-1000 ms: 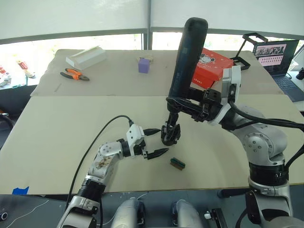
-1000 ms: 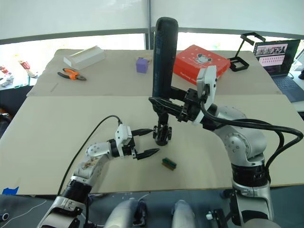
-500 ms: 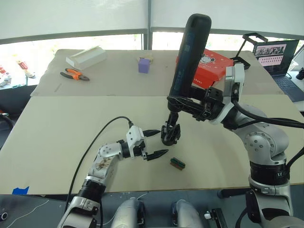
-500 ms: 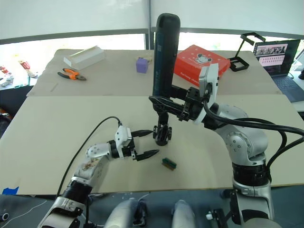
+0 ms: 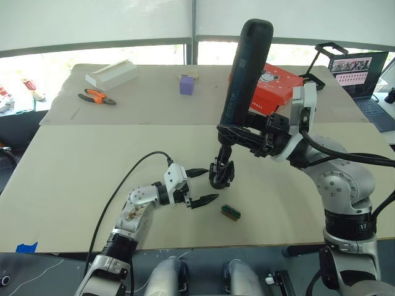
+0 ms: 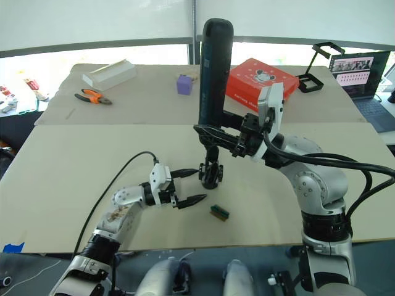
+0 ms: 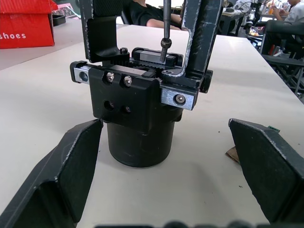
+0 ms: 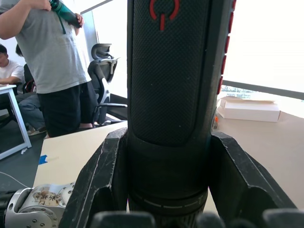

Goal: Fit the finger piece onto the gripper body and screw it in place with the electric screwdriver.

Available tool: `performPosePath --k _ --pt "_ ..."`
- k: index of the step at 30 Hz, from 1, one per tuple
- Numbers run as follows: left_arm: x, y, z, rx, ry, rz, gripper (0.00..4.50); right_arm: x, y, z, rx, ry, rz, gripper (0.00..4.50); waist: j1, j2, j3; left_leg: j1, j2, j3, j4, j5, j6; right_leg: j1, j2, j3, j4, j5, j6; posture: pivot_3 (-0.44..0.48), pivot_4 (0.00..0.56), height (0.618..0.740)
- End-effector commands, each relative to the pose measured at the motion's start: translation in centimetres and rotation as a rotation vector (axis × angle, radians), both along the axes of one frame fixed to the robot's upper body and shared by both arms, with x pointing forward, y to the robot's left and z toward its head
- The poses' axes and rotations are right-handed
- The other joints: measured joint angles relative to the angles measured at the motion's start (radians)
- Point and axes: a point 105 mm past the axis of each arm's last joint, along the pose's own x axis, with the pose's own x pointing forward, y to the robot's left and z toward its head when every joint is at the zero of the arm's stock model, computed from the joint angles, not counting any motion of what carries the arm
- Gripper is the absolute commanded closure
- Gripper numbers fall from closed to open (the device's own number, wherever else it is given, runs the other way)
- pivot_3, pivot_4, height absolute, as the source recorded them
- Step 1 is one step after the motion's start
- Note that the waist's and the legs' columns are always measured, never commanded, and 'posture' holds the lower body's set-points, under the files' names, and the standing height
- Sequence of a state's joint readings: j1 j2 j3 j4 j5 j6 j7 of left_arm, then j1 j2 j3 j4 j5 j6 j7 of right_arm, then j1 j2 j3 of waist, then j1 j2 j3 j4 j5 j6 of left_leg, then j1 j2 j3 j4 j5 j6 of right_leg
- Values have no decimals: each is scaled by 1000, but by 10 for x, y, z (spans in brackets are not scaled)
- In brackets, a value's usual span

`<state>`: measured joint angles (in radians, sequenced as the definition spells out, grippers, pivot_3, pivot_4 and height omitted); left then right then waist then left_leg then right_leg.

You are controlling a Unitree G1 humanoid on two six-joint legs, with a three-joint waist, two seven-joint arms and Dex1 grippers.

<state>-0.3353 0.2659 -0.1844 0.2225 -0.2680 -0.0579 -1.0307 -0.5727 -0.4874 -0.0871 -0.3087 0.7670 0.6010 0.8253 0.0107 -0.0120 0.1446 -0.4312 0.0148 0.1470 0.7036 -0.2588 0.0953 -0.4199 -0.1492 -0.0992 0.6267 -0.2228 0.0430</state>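
Right gripper [image 5: 237, 132]: both black fingers clamped around the lower end of the long black pen-shaped electric screwdriver [image 5: 245, 68], held nearly upright.
Screwdriver bit: thin metal tip pointing down onto the top of the gripper body — seen in the left wrist view meeting a screw.
Chunky black gripper body [image 5: 221, 173]: standing on its rounded base on the tan table [image 5: 74, 166], near the middle, just right of the left gripper.
Left gripper [image 5: 202, 185]: fingers spread wide apart, holding nothing — one fingertip just beside the body.
Small green-and-brown block [image 5: 231, 211]: lying on the table, nearer than the body.
Red box [image 5: 278, 83]: far right, behind the screwdriver.
Finger piece: cannot tell it apart from the body.
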Motion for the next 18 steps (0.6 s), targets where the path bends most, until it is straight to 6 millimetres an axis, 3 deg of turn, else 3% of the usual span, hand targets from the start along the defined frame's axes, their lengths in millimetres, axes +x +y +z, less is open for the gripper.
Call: performPosePath --k 1,18 --pt "-2 -3 7 -10 -26 -13 0 -5 -1 11 10 -56 4 2585 0 0 0 0 0 0 0 0 0 0 0 0 0 0 0 0 150 740" --pt "-3 -3 9 -8 -26 -15 0 -6 -1 5 -3 -39 1 2585 0 0 0 0 0 0 0 0 0 0 0 0 0 0 0 0 150 740"
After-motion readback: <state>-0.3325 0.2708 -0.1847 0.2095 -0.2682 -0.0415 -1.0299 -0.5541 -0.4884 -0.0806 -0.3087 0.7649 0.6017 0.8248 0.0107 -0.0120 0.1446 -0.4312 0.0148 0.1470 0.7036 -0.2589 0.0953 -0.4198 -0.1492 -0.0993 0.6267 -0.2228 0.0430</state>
